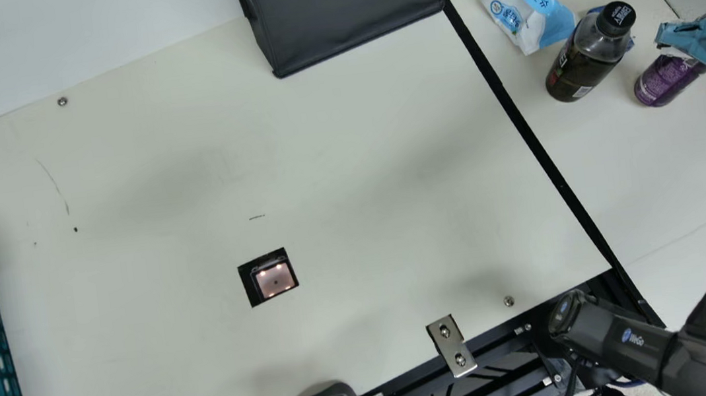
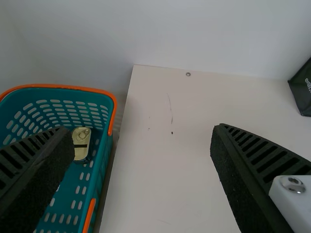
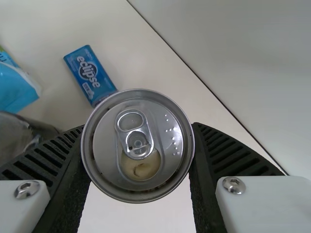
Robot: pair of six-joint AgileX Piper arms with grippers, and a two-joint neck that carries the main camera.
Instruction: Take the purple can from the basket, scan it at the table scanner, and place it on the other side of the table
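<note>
Being clamped around its sides by the right gripper (image 3: 138, 128), the purple metal can (image 1: 665, 81) is held beyond the black strip (image 1: 545, 156) of the cream bench (image 1: 388, 154), near the dark plastic bottle (image 1: 583, 62), presumably for base-down placement, while the left gripper (image 2: 142, 130) is kept spread.

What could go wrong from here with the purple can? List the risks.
Opening the right gripper could nudge the dark bottle, which stands close by one finger and might tip.

The purple can is between those fingers, and I can't tell whether its base rests flat on the table; if not, it may topple on release.

The small blue tin lies right by the can, so a slight shift that way could push it.
</note>
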